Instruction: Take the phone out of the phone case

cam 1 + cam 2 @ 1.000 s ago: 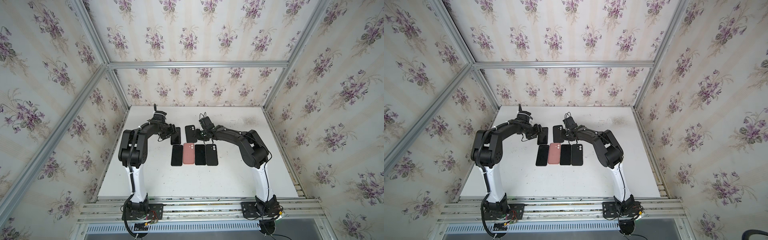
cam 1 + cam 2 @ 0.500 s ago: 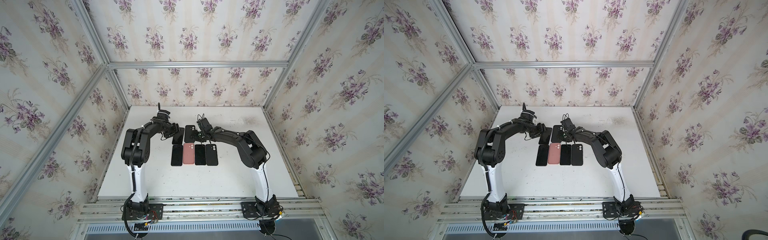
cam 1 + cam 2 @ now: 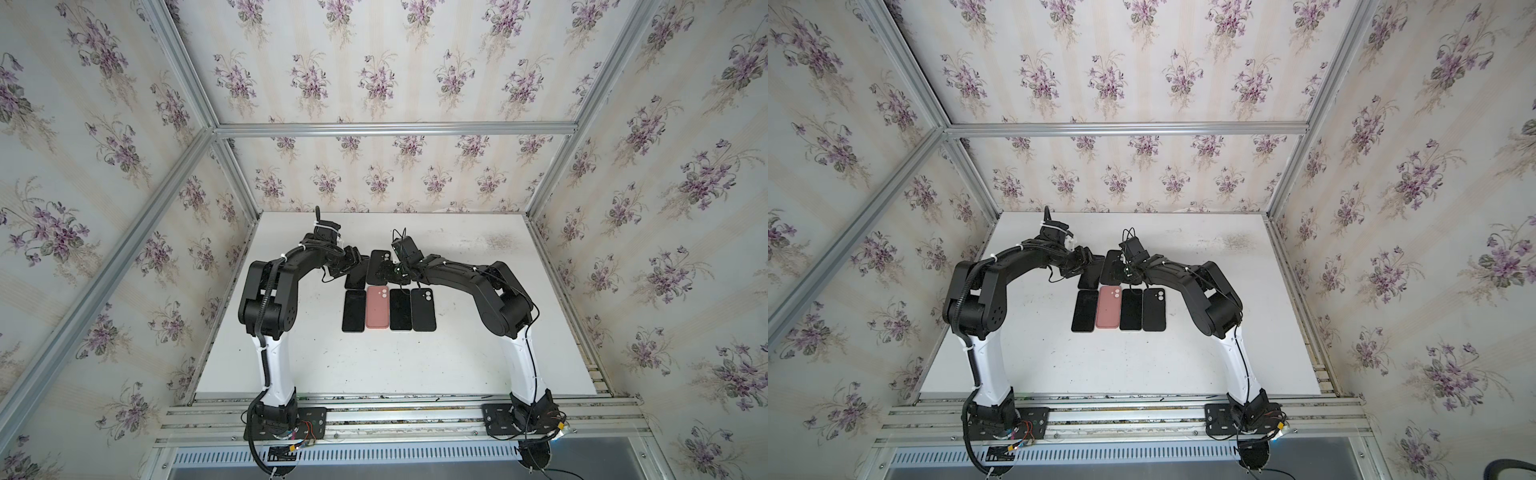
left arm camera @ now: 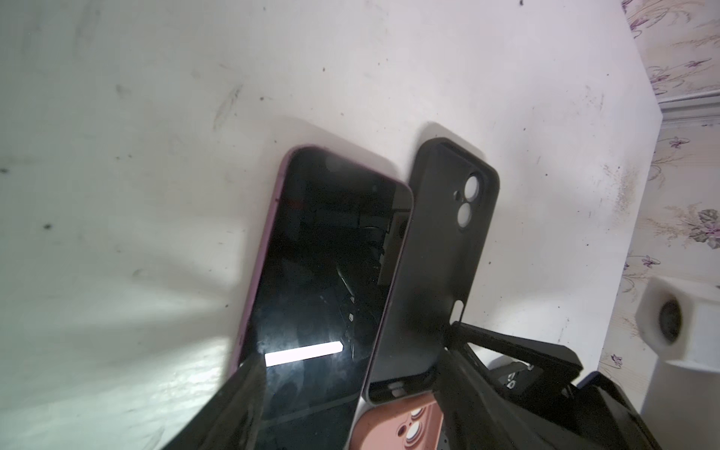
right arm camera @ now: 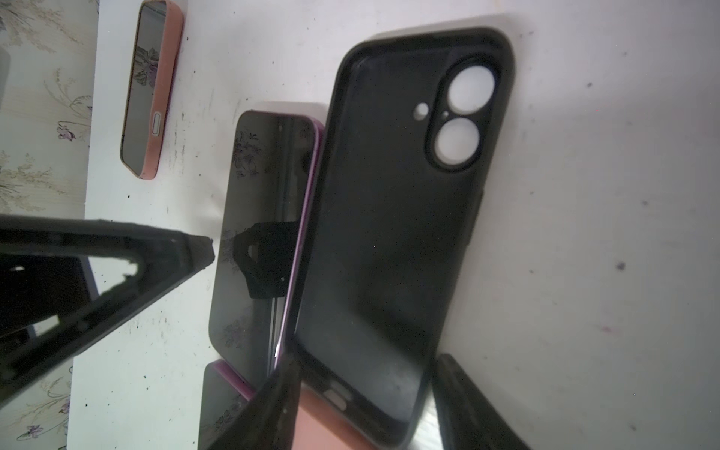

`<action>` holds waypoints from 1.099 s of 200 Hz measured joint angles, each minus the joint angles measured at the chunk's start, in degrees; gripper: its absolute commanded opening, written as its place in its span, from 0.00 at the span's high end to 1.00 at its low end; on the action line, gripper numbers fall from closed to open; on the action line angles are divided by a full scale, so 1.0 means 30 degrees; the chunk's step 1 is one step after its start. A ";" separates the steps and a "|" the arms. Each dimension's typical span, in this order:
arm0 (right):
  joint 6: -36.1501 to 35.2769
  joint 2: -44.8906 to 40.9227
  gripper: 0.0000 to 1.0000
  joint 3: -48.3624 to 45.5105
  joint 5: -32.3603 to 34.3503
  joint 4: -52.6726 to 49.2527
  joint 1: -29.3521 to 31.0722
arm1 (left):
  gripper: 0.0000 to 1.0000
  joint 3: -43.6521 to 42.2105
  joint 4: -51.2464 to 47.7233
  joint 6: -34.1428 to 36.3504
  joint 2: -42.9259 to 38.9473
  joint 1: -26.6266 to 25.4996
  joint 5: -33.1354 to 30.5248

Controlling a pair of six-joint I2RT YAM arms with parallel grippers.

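From my console the job looked all but done: the phone (image 4: 331,253) lay screen-up on the table (image 4: 117,117), out of the phone case (image 5: 389,233), its near end reaching in between the fingers of the left gripper (image 4: 350,354), one finger (image 4: 233,409) overlapping its corner. Those jaws stood wider than the phone, so I read that gripper as released, clasping nothing. The empty phone case lay just beyond the right gripper (image 5: 366,360), its near end between the fingers; a sliver of table seemed to show between the case wall and one finger (image 5: 475,409), so I judged that gripper slack too, though the margin was thin. Phone and case touched along their long edges, and the case's end nearest the right gripper met the pink case (image 4: 397,424); whether it rested on it I could not tell. The step in hand, as I judged it, was getting both grippers clear without disturbing anything. To do that well I would raise each gripper straight up until its fingertips cleared the phone and the case wall, and only then swing outward; a sideways pull first could drag the phone over the case or shove the case onto the pink one
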 measured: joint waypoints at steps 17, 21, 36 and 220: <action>-0.0291 -0.0372 0.27 -0.0095 0.0168 -0.0342 -0.0175 | 0.28 -0.0204 0.0138 -0.0138 -0.0306 0.0160 0.0000; -0.0379 -0.0554 0.26 -0.0189 0.0248 -0.0393 -0.0226 | 0.28 -0.0291 0.0153 -0.0138 -0.0415 0.0248 0.0007; -0.0940 -0.1545 0.19 -0.0634 0.0554 -0.0605 -0.0357 | 0.28 -0.0590 0.0036 -0.0277 -0.1049 0.0721 -0.0066; -0.4546 -1.4418 0.01 -0.8590 0.1515 0.0095 -0.0444 | 0.00 1.3019 -1.2983 0.9428 0.3504 0.4452 -0.8510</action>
